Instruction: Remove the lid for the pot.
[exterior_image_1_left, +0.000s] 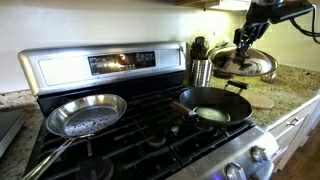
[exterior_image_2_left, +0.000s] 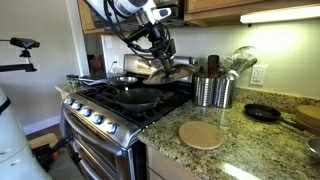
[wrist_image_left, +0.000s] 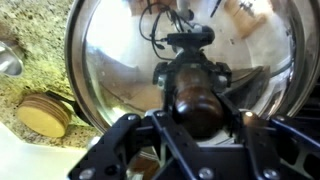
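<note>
the gripper pinches the knob of the lid hanging under it. set it down slow and flat on the counter further right.

Arm bent downward, claw clamped on the lid knob

Metal lid near counter, black pot uncovered on stove.

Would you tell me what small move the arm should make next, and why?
Probably carry the lid further right, then lower it onto the granite counter and only then release it. The pot is already uncovered, the gripper grips the lid's knob, and the lid hangs by the stove's edge near the wooden disc.
</note>
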